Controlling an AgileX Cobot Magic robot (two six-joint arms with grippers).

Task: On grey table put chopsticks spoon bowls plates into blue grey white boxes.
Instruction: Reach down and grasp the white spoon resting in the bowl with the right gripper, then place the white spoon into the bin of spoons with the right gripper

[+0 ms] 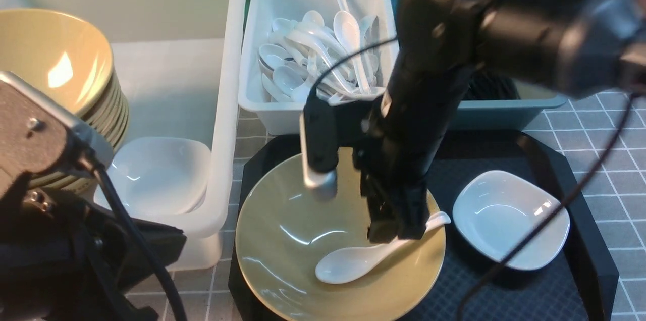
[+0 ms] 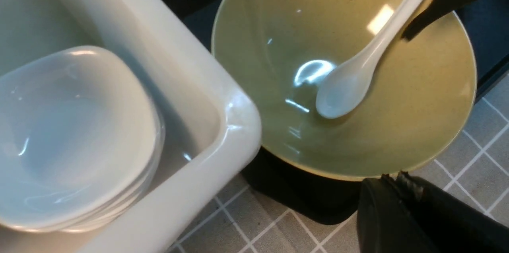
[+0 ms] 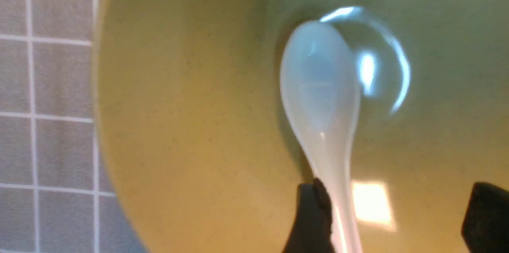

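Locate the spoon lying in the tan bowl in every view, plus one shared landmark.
Front: spoon low centre in the bowl, handle under the right hand.
Left wrist: spoon inside the bowl, scoop at its floor.
Right wrist: spoon mid-frame, scoop on the bowl's floor.
Landmark: the bowl.

Glossy olive-tan bowl (image 1: 282,240), glossy white spoon (image 1: 348,263), matt black tray (image 1: 545,296), translucent plastic box (image 1: 229,109).

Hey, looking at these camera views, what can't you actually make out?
- Blue-grey box: front view, the right arm covers its inside.
- Stack of bowls in the white box: front view, the left arm hides the lower ones.
- Spoon handle: front view, the right gripper covers its middle; right wrist view cuts off its end.
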